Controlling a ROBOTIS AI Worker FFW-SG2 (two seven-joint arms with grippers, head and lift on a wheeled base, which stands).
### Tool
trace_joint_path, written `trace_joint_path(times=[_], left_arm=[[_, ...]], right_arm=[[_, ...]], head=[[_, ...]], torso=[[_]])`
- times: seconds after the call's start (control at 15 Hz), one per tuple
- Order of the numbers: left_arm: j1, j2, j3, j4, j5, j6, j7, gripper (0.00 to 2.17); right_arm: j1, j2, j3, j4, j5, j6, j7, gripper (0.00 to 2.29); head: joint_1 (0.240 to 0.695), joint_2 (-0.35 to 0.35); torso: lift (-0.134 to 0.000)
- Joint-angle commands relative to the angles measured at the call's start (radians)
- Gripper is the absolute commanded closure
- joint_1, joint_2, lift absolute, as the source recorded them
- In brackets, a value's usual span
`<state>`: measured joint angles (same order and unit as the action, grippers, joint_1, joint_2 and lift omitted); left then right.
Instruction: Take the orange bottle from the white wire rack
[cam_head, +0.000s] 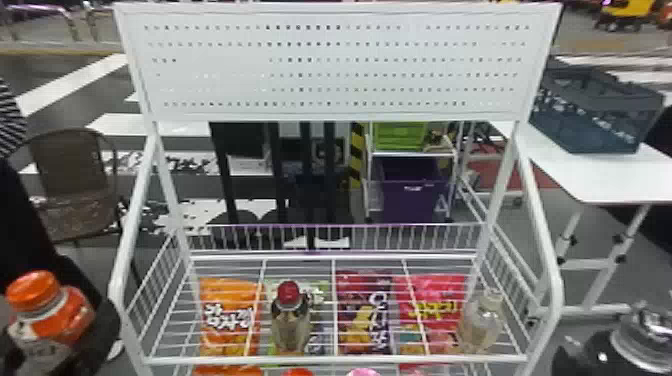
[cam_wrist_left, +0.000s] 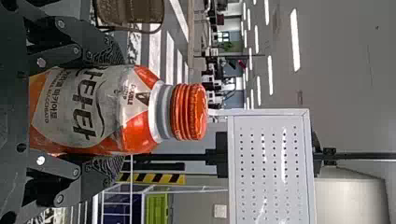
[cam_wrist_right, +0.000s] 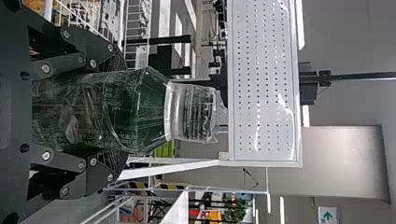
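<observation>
Head view, far left: I have the orange bottle (cam_head: 37, 325) outside the white wire rack (cam_head: 335, 359), its orange cap (cam_head: 32, 290) up. My left gripper (cam_wrist_left: 109, 109) is clamped on its body, a finger on either side. The lift-out looks done to me, so what worries me now is keeping hold. If the wrapped plastic is slick, a jerk or a hard tilt could let the bottle slide; too much squeeze could buckle its wall.

Just right of it runs the rack's left side rail (cam_head: 120, 270). Were I to swing inward too soon, my knuckles or the bottle would knock it, and the jolt could topple the red-capped bottle (cam_head: 290, 320) on the wire shelf.

Farther right, a clear bottle (cam_head: 482, 320) stands near the right side rail (cam_head: 550, 280), at risk from the same shaking.

Beyond that rail, my right gripper (cam_wrist_right: 114, 112) is closed around a dark green bottle (cam_wrist_right: 84, 107). Attending only to the left, I could carelessly ease that grip and drop it, or bump the rack with it.
</observation>
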<state>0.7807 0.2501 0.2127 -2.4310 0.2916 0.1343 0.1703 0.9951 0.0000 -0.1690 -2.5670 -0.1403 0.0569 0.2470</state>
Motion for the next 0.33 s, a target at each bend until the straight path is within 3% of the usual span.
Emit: trace_joint_path(times=[0.0,0.27], left_arm=[[-0.001,0.0,-0.003,0.003,0.0,0.0,0.0,2.14],[-0.008,0.0,-0.004,0.007,0.003,0.0,0.0,2.14]], right_arm=[[0.002,0.001,0.0,-0.002,-0.001,-0.002,0.0,1.01],[0.002,0.001,-0.001,-0.005,0.001,0.001,0.0,1.01]], head=[[0.499,0.0],[0.499,0.0]], torso=[[0.0],[0.0]])
